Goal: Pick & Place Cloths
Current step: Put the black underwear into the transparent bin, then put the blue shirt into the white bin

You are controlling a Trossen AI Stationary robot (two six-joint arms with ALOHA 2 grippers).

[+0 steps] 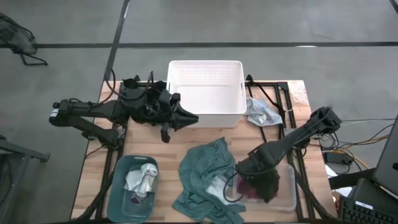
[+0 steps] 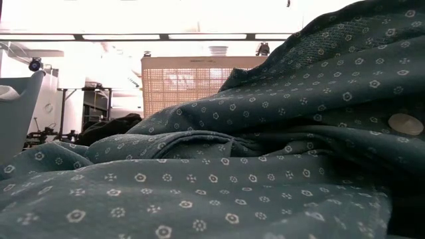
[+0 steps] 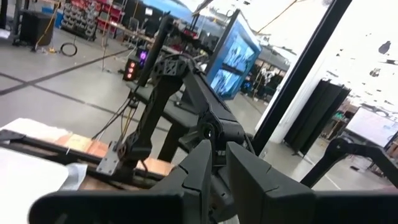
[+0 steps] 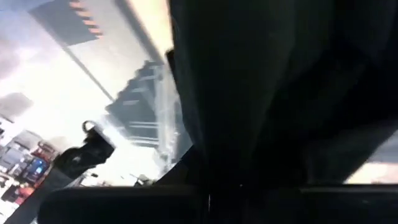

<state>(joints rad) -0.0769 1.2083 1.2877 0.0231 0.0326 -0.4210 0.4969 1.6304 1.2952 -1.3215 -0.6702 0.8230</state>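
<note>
The white bin (image 1: 206, 93) stands at the table's far edge. The left gripper (image 1: 186, 116) hovers beside its left wall. Nearer, the right gripper (image 1: 244, 169) reaches into the clear bin (image 1: 289, 193) beside the teal cloth (image 1: 205, 177); a teal bin (image 1: 118, 186) sits near-left.

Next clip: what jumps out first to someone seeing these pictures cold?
The big teal-green patterned cloth sprawls over the table's front middle and fills over half of the low view. Beside it, the right gripper reaches down into the clear bin holding dark maroon cloth. The empty white bin stands at the back, the left gripper idling next to it.
</note>
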